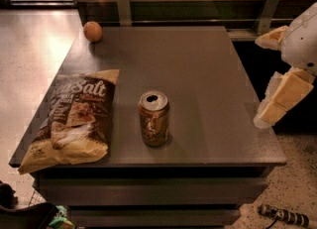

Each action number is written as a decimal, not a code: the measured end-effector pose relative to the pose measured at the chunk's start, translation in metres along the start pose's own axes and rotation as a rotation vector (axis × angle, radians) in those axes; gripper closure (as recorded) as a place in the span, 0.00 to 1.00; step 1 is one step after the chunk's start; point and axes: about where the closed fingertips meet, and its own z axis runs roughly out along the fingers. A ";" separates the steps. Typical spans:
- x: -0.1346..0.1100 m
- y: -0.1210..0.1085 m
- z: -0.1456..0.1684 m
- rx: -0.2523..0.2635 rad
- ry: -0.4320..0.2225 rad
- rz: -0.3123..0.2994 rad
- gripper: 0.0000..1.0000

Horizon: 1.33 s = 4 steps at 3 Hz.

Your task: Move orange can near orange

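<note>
Nothing is done yet. The orange can (154, 119) stands on the bench (198, 69), with the orange (92, 31) well beyond it to the left. My gripper (262, 79) hangs right of the can, fingers (287, 94) released and empty.

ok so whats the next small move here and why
Probably bring the gripper left over the table toward the can. The gripper hangs beyond the table's right edge, touching nothing, while the can stands upright near the front, well apart from the orange at the back left corner.
</note>
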 end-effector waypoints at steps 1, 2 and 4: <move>-0.004 -0.003 0.040 -0.030 -0.213 0.022 0.00; -0.028 0.010 0.079 -0.105 -0.502 0.062 0.00; -0.076 0.037 0.095 -0.168 -0.793 0.088 0.00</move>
